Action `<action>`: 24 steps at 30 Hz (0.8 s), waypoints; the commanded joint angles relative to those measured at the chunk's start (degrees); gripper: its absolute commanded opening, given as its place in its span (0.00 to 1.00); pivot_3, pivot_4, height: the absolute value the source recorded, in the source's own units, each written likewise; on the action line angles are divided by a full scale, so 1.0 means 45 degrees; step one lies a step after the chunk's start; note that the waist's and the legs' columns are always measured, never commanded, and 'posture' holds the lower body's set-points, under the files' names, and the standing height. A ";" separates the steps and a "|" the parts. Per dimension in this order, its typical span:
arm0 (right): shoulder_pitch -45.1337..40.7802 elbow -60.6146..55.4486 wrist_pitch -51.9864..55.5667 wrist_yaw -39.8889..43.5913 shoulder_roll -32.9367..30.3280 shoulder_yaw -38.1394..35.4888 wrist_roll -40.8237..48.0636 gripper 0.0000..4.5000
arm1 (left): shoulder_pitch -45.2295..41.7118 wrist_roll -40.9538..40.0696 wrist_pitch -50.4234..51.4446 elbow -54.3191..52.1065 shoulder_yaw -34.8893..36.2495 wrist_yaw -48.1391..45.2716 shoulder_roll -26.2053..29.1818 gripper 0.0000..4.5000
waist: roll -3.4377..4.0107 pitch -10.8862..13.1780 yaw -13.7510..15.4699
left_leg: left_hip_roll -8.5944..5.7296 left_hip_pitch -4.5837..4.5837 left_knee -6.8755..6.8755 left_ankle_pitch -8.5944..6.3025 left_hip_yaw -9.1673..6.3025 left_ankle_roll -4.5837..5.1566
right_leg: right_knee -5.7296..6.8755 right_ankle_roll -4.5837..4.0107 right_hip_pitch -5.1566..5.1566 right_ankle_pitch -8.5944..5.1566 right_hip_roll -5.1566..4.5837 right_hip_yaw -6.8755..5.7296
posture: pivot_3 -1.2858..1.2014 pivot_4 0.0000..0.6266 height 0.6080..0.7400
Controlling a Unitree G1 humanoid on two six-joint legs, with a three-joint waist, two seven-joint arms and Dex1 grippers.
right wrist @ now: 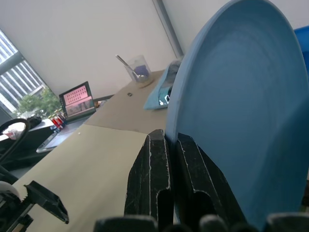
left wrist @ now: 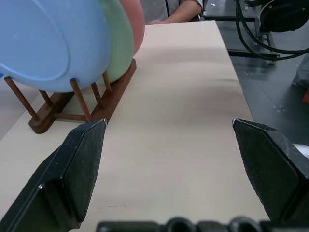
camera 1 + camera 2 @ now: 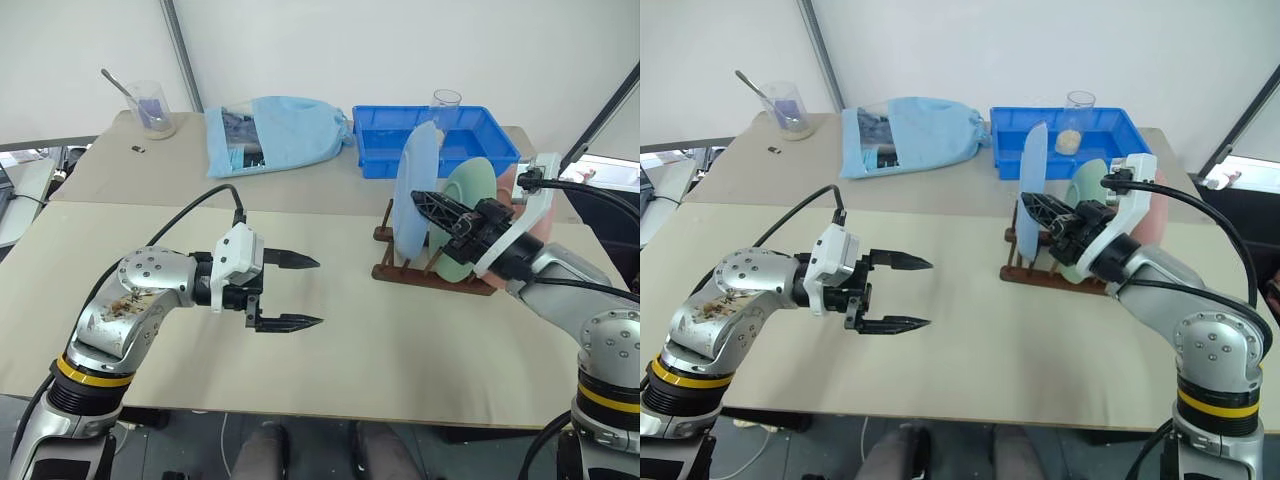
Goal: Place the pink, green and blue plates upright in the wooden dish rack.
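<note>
The blue plate point(image 3: 414, 190) stands upright at the left end of the wooden dish rack point(image 3: 432, 274). My right gripper point(image 3: 420, 198) is shut on its rim; in the right wrist view the rim runs down between the closed fingers point(image 1: 149, 169). Behind it in the rack, the green plate point(image 3: 468, 188) and then the pink plate point(image 3: 1150, 215) stand upright, both partly hidden by my right arm. The left wrist view shows all three plates among the pegs point(image 2: 79, 99). My left gripper point(image 3: 320, 292) hovers open and empty over the table, left of the rack, pointing at it.
A deep blue tray point(image 3: 395, 140) with a glass cup point(image 3: 446, 100) sits behind the rack. A light blue cloth bag point(image 3: 275, 135) and a glass beaker with a spoon point(image 3: 152, 108) stand at the back left. A person's arm point(image 2: 181, 12) rests beyond the table's right end.
</note>
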 commanded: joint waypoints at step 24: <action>0.0375 -0.1295 -0.0748 0.7412 -0.5205 -0.2565 -0.4064 0.99 | 0.0990 0.1331 -0.0074 -0.0275 0.0747 0.1577 0.0954 1.00 | -0.0002 0.0001 0.0111 | -0.0001 -0.0013 -0.0002 -0.0001 -0.0001 -0.0001 | -0.0016 0.0005 -0.0008 -0.0009 -0.0005 -0.0006 | 0.52 0.24 1.00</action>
